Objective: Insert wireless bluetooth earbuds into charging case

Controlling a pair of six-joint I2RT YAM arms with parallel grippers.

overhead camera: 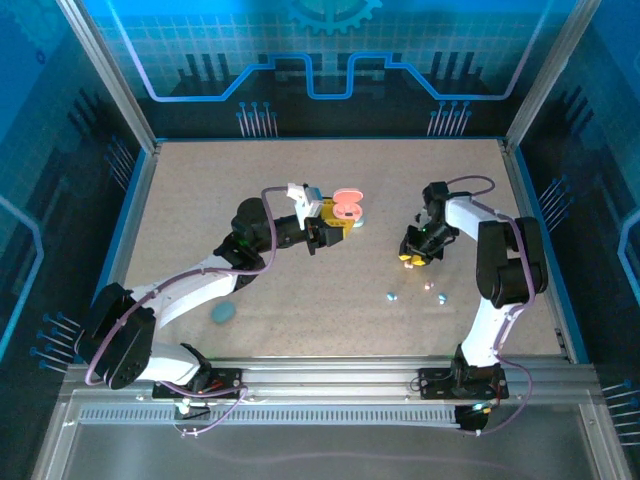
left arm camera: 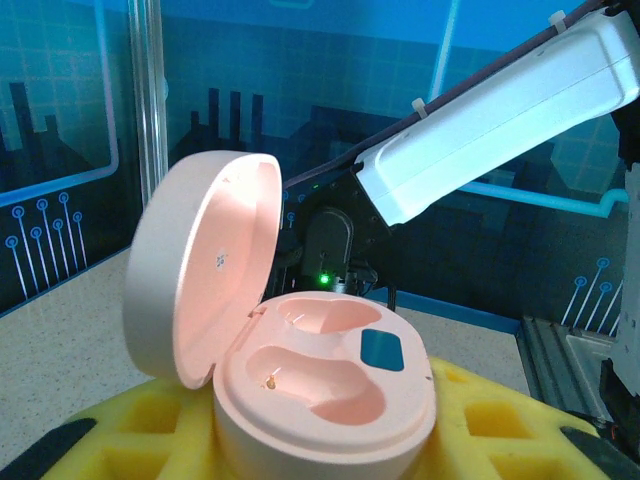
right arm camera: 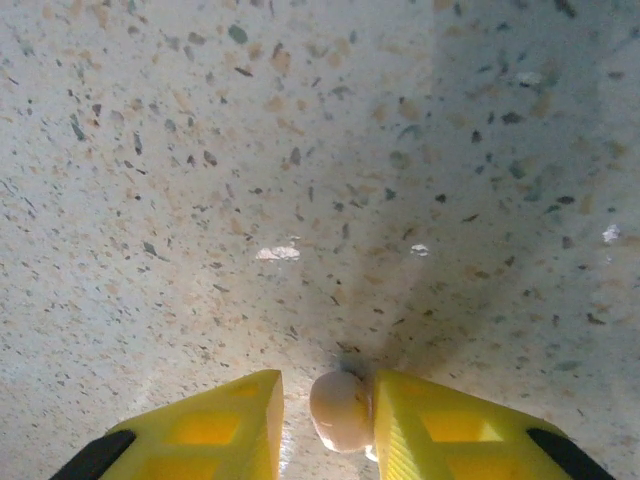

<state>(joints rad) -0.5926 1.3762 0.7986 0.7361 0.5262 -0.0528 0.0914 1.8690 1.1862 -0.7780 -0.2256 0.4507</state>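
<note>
I'm at the pick-up step. My left end effector (left arm camera: 320, 445) is clamped on the base of the pink charging case (left arm camera: 325, 385), lid tipped up, and both wells look empty. My right end effector (right arm camera: 328, 405) is down at the counter (right arm camera: 300, 180), jaws narrow around a pale earbud (right arm camera: 340, 410). The bud touches the right finger, but a sliver of gap shows at the left one, so I judge it not yet pinched. Other loose earbuds (overhead camera: 391, 296) lie on the counter nearby. Next I need to close gently, lift, then carry the bud across to the case, well apart to the left.
</note>
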